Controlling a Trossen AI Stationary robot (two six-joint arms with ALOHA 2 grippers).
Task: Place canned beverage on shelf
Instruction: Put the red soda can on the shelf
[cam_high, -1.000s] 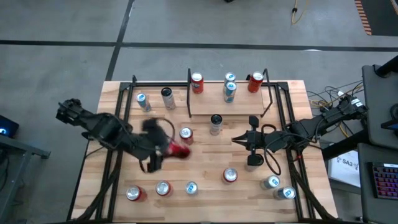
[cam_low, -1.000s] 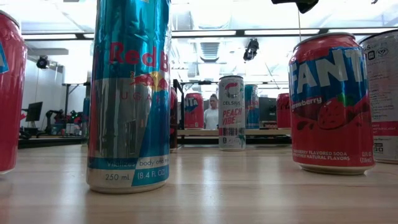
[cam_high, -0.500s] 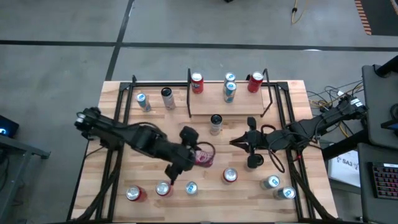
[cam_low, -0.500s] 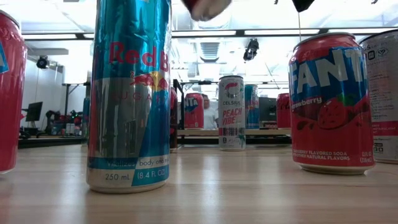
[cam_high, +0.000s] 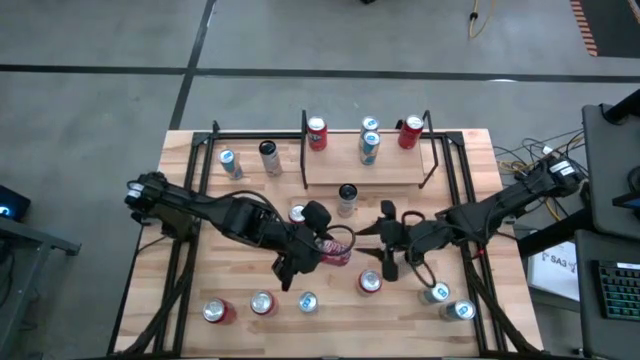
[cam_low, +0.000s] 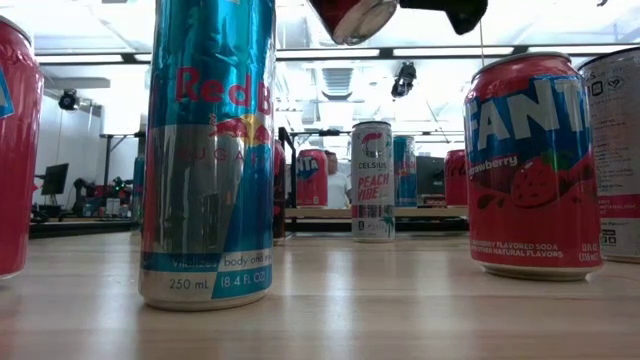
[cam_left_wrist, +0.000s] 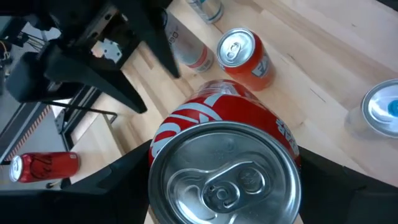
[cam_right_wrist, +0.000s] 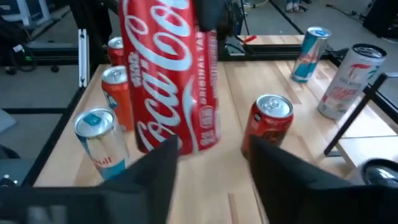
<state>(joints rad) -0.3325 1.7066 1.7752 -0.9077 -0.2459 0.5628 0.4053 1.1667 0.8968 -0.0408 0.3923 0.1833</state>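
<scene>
A grey floor surrounds the wooden tabletop (cam_high: 200, 290), whose left and right edges are flanked by the black frame legs. Cans stand scattered near the front edge and the back left corner, with two more near the middle.

At the back of the tabletop sits the shelf (cam_high: 390, 170), a light-wood board between thin black side rails. Four cans stand upright on it: a red can (cam_high: 317, 132) at its left, two blue-and-silver cans (cam_high: 369, 141) in the middle and a second red can (cam_high: 410, 131) at its right. Just in front of the shelf's front edge a slim dark-topped can (cam_high: 347, 198) stands on the tabletop.

The left gripper (cam_high: 318, 245) reaches from the left side to the tabletop's centre, its jaws pinching the red cola can (cam_high: 336, 250). The can is held off the wood, tilted; in the low view its bottom end (cam_low: 352, 16) hangs high above the standing cans. The left wrist view looks onto its silver top (cam_left_wrist: 225, 169), framed on both sides by that arm's dark fingers (cam_left_wrist: 112, 180).

The right gripper (cam_high: 388, 240) faces it from the right, just beside the can, jaws spread apart and holding nothing; from its wrist the cola can (cam_right_wrist: 171, 74) fills the space ahead of them.
</scene>
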